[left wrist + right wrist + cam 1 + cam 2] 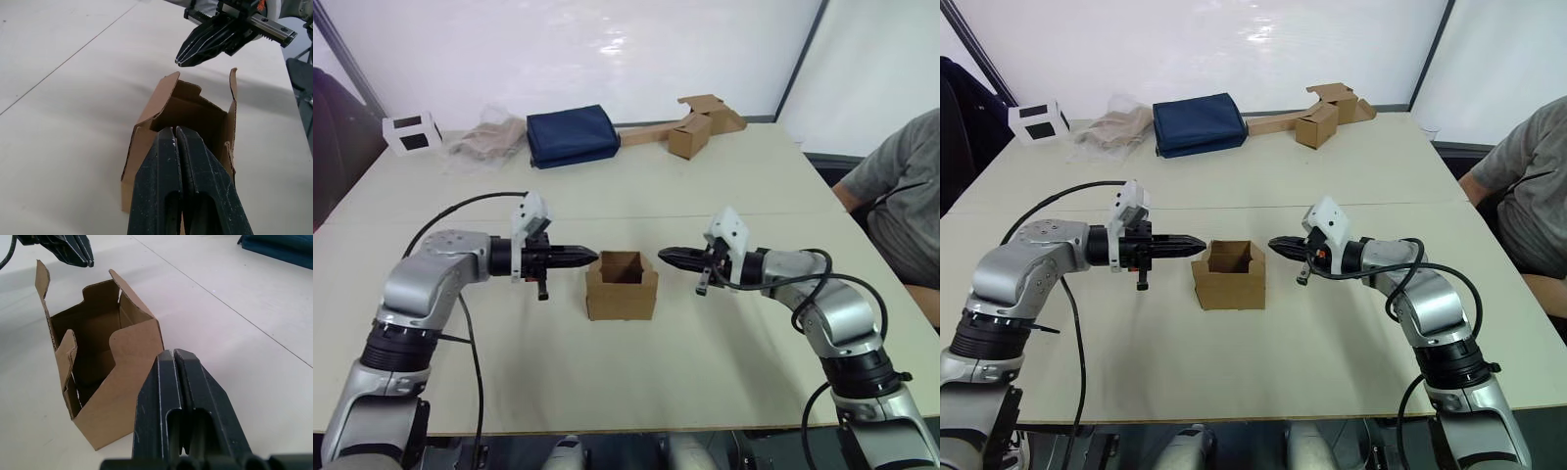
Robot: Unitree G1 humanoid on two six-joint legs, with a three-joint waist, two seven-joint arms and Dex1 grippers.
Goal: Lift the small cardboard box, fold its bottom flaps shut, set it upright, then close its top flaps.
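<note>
Pale tabletop (636, 392) with a white wall behind; along the far edge lie a folded navy cloth (573, 135), a white box with black squares (411, 133), crumpled plastic (489, 135) and a brown box joined to a cardboard strip (690, 132). A person's grey sleeve (901, 186) shows at the robot's right.

Small cardboard box (622, 286) stands upright on the table, open end up, top flaps (117, 284) standing roughly vertical. Whether the bottom flaps are folded cannot be told.

Left gripper (585, 257): fingers pressed together, holding nothing, tips just beside the box's left rim. Right gripper (666, 255): fingers likewise together and empty, tips near the right rim with a small gap.

Key relation: the box sits directly between the two pincers, both pointing level at it at rim height, on one line across the table. Left tips look slightly nearer. Judgement: lift and bottom folding already done; closing the top flaps with shut fingers comes next.
</note>
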